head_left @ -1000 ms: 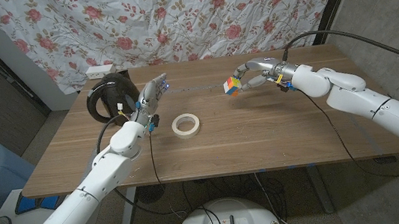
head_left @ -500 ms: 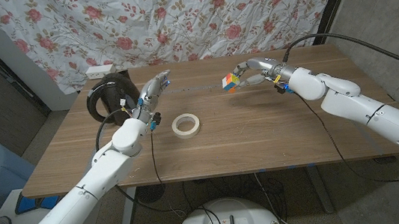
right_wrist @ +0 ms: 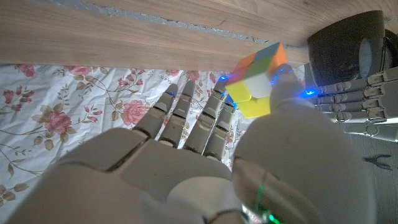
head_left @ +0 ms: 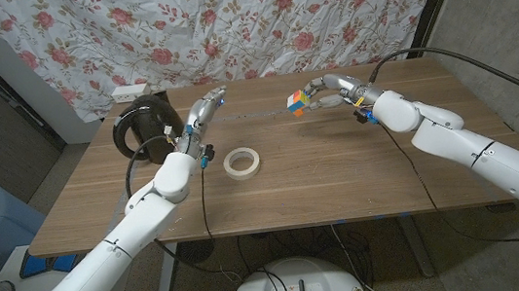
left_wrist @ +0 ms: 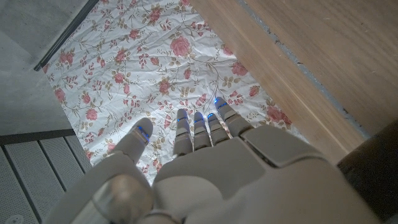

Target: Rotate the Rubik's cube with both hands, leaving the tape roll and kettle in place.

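My right hand (head_left: 324, 90) holds the Rubik's cube (head_left: 296, 102) in the air above the far middle of the table; in the right wrist view the cube (right_wrist: 256, 79) sits against the thumb and fingers (right_wrist: 205, 121). My left hand (head_left: 201, 113) is raised with its fingers straight and holds nothing, some way to the left of the cube. Its fingers (left_wrist: 199, 127) point at the flowered cloth. The white tape roll (head_left: 241, 162) lies on the table in front of the left hand. The black kettle (head_left: 143, 125) stands at the far left.
The wooden table (head_left: 361, 173) runs wide to the front and right. A flowered cloth (head_left: 226, 22) hangs behind the far edge. A white power strip (head_left: 131, 91) lies beyond the kettle. A black cable (head_left: 445, 51) arcs over my right arm.
My right hand has carried the cube up and a little to the left. My left hand has risen and stretched farther toward the back.
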